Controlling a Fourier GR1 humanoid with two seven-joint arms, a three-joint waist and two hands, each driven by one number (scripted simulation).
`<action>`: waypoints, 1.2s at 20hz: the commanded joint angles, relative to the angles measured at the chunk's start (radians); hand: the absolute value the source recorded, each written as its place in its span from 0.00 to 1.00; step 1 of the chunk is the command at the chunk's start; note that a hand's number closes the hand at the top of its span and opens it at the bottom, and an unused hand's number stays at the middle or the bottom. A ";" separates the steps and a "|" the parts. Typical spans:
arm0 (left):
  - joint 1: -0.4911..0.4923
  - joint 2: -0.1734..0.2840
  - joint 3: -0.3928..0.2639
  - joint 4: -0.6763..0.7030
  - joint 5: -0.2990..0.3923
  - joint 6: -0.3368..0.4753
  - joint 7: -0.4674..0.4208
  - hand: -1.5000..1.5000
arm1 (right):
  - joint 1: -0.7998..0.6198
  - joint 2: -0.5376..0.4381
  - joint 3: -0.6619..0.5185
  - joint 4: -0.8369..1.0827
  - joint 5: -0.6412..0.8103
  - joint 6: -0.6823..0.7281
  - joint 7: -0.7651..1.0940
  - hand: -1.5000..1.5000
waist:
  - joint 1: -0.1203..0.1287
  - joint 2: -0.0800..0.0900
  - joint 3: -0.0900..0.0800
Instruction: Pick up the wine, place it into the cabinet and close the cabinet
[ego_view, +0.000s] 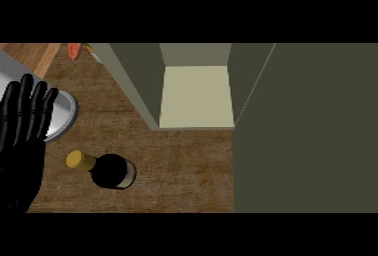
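Observation:
The wine bottle (109, 171) stands on the wooden counter at lower left, seen from above: a dark body with a yellow cap (80, 160). The cabinet (196, 95) stands behind it at centre, its inside pale and bare. Its dark olive door (310, 130) is swung open and fills the right side of the view. My left hand (23, 125) rests at the left edge, fingers straight and pointing up, a short way left of the bottle and apart from it. My right hand does not show.
A round metal vessel (63, 112) sits at the left edge, partly behind my left hand. An orange object (74, 50) lies at the far top left. Bare counter (184, 170) stretches between the bottle and the open door.

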 joint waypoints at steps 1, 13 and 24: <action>-0.012 -0.060 -0.090 -0.025 -0.174 0.104 0.036 0.00 | 0.057 0.008 0.003 -0.014 -0.018 0.020 -0.029 0.00 | 0.000 -0.013 -0.017; -0.046 -0.127 -0.551 0.115 -0.401 0.917 0.198 0.00 | 0.148 -0.023 0.174 -0.189 -0.145 0.149 0.174 0.00 | -0.014 -0.015 -0.017; -0.375 -0.128 -0.699 0.279 -0.742 1.177 0.645 0.00 | 0.115 -0.026 0.122 -0.302 -0.193 0.101 0.331 0.00 | 0.002 -0.014 -0.017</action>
